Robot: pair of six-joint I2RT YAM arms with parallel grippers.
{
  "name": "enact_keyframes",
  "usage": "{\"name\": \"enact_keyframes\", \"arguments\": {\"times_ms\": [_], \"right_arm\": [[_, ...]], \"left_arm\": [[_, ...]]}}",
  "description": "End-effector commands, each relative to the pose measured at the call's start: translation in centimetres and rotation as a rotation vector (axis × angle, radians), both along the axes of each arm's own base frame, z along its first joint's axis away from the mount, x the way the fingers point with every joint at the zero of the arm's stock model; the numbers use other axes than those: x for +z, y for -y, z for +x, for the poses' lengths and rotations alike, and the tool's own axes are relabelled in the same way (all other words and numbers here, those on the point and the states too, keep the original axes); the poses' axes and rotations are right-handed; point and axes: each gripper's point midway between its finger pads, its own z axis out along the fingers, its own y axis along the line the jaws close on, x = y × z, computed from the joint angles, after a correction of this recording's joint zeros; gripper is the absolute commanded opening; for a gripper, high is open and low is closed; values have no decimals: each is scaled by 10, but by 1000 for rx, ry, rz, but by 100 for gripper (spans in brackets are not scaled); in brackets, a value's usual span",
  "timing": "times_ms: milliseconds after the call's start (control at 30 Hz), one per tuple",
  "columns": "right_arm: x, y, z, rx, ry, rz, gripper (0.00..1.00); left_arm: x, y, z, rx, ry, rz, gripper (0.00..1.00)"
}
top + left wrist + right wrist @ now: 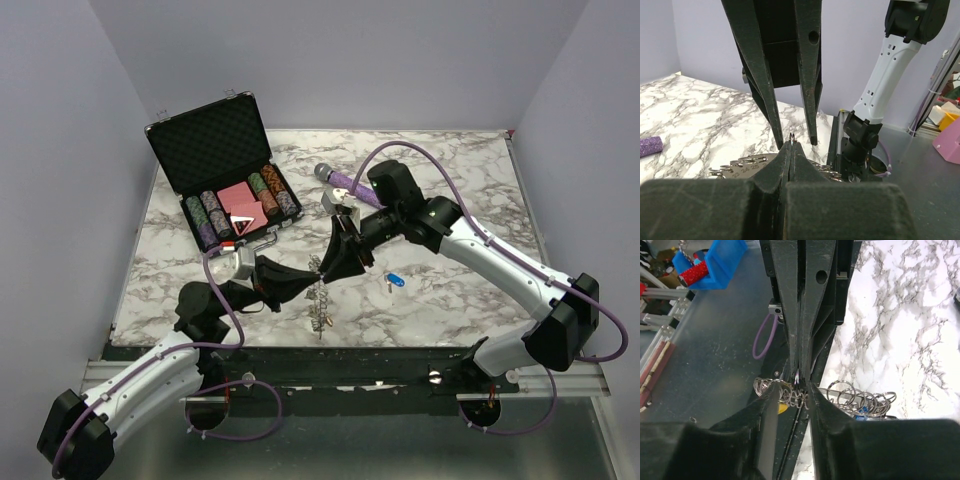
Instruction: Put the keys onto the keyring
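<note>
Soft, even light from overhead, bright all round, with only faint shadows beneath the arms. Close to each wrist lens, the left gripper [791,143] and right gripper [796,390] blur. Between the right fingertips the keyring [766,385] glints.

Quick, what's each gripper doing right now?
Left gripper: jaws shut on the keyring.
Right gripper: jaws open, straddling the keyring.
</note>
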Motion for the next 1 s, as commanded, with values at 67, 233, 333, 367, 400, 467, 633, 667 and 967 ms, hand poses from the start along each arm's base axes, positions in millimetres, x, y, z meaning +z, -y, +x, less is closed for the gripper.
{"name": "enact_keyframes", "arguments": {"times_ms": [67,233,333,367,400,467,633,667,967], "right_arm": [[-1,5,1,-6,61,-25,57],[-1,17,-3,12,85,-21,59],[-6,20,-6,20,73,-23,59],[-7,21,-6,22,74,-24,59],[-6,21,-7,26,76,-22,59],[-5,22,-9,34,65,-21,59],[-14,23,-13,39,7,-34,59],[-17,24,-16,45,-8,-38,58],[-26,28,-27,71,-81,-44,58]], "left_arm": [[24,-7,2,50,58,-56,0],[24,-11,1,66,58,-71,0],[23,-12,0,71,55,-73,0],[23,-13,0,74,54,-76,0],[23,-13,0,76,53,-78,0],[23,-14,2,85,49,-82,0],[25,-16,4,102,38,-99,0],[25,-17,5,108,35,-102,0],[27,-18,9,129,25,-119,0]]}}
